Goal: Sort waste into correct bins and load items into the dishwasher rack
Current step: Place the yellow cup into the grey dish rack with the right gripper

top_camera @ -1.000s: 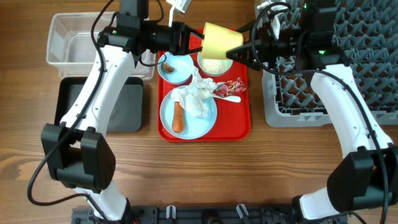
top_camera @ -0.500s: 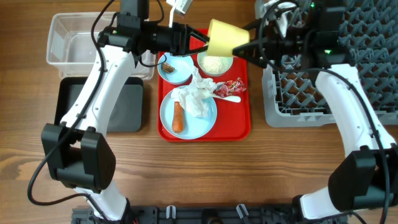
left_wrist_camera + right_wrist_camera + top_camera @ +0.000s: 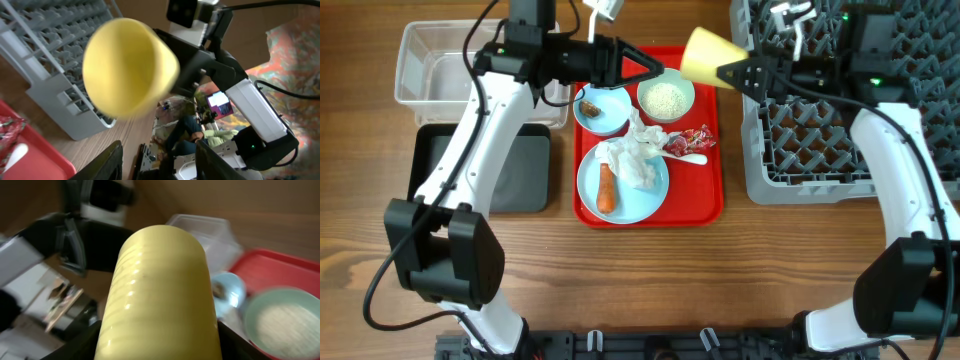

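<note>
- The right hand (image 3: 730, 68) is clamped on the yellow cup (image 3: 705, 50). It holds the cup on its side in the air, between the red tray (image 3: 705, 200) and the dishwasher rack (image 3: 820, 165).
- The left hand (image 3: 642, 68) hovers over the tray's back edge, fingers apart and holding nothing.
- Loading looks barely begun: no dishes show in the rack.
- Left on the tray:
  - the plate (image 3: 645, 200) with the carrot piece (image 3: 607, 188) and tissue (image 3: 635, 155)
  - the small blue bowl (image 3: 610, 118) with the brown lump (image 3: 590, 104)
  - the pale bowl (image 3: 666, 84) of rice (image 3: 666, 100)
  - the red wrapper (image 3: 692, 140)
  - the white spoon (image 3: 690, 158)
- No waste seems sorted yet: the clear tub (image 3: 440, 75) and black tray (image 3: 520, 170) show nothing inside.
- The table (image 3: 620, 280) is brown wood grain. The room beyond it is blurred clutter in the left wrist view.
</note>
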